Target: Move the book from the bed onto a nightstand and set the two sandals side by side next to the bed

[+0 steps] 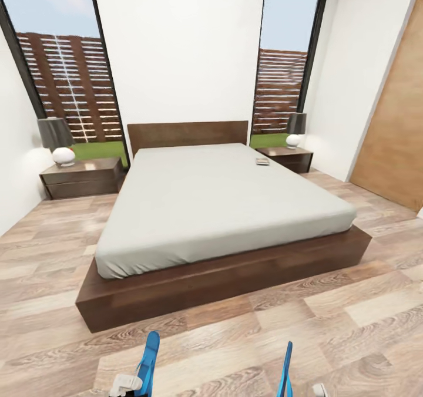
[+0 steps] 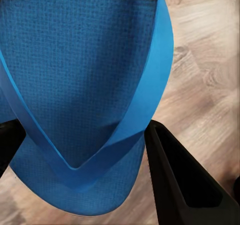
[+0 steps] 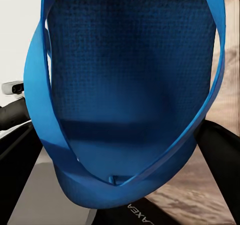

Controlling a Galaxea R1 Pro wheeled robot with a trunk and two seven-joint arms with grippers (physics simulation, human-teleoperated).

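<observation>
The bed (image 1: 223, 203) lies ahead, its dark frame low on the plank floor. The book (image 1: 262, 161) rests on the mattress near the far right edge, close to the right nightstand (image 1: 286, 157). A second nightstand (image 1: 82, 177) stands left of the headboard. My left gripper (image 2: 85, 155) is shut on one blue sandal (image 2: 85, 75), black fingers (image 2: 185, 185) on either side of it. The right gripper (image 3: 117, 177) is shut on the other sandal (image 3: 130, 75). Both sandals (image 1: 148, 362) (image 1: 286, 367) hang edge-up at the bottom of the head view, short of the bed's foot.
Each nightstand carries a lamp (image 1: 59, 141) (image 1: 295, 130). Tall dark-framed windows (image 1: 70, 86) flank the white wall behind the headboard. A wooden door panel (image 1: 399, 133) stands at the right. Plank floor (image 1: 364, 320) runs along both sides of the bed and at its foot.
</observation>
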